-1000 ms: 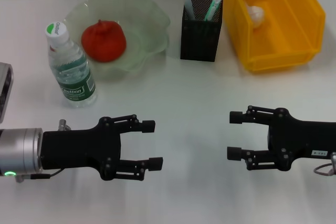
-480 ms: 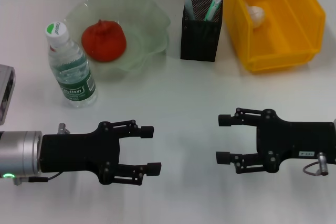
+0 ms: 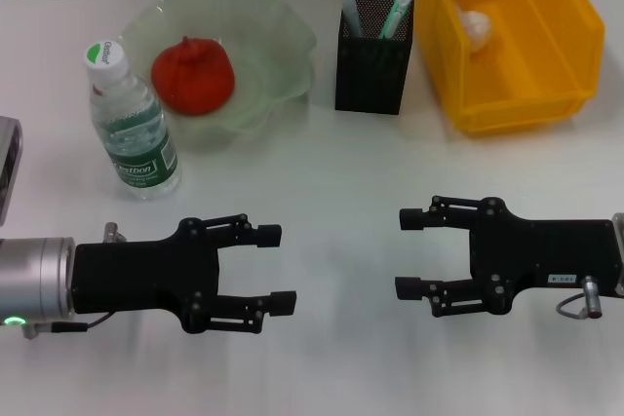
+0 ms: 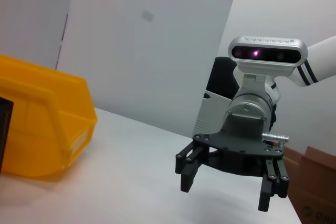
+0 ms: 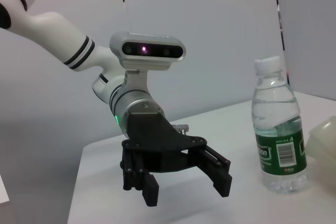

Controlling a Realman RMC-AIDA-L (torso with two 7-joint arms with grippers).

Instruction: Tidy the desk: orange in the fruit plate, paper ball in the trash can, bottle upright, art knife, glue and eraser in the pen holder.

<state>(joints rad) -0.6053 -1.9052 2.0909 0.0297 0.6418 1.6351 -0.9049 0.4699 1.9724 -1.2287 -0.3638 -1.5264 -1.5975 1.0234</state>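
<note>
The orange [image 3: 192, 75] lies in the pale green fruit plate [image 3: 283, 46] at the back left. The bottle [image 3: 130, 122] stands upright with its white cap on, in front of the plate; it also shows in the right wrist view [image 5: 276, 124]. The black mesh pen holder [image 3: 372, 51] holds a green-and-white item and a white one. The white paper ball [image 3: 475, 23] lies in the yellow bin [image 3: 546, 46]. My left gripper [image 3: 276, 267] is open and empty over the near left table. My right gripper [image 3: 408, 253] is open and empty over the near right, facing the left one.
My left arm's wrist camera shows at the head view's left edge. The left wrist view shows the right gripper [image 4: 232, 184] and the yellow bin [image 4: 42, 124]. The right wrist view shows the left gripper [image 5: 186, 184].
My right gripper has slid left toward the table's middle. My left gripper has barely moved. Both stay open and empty.
</note>
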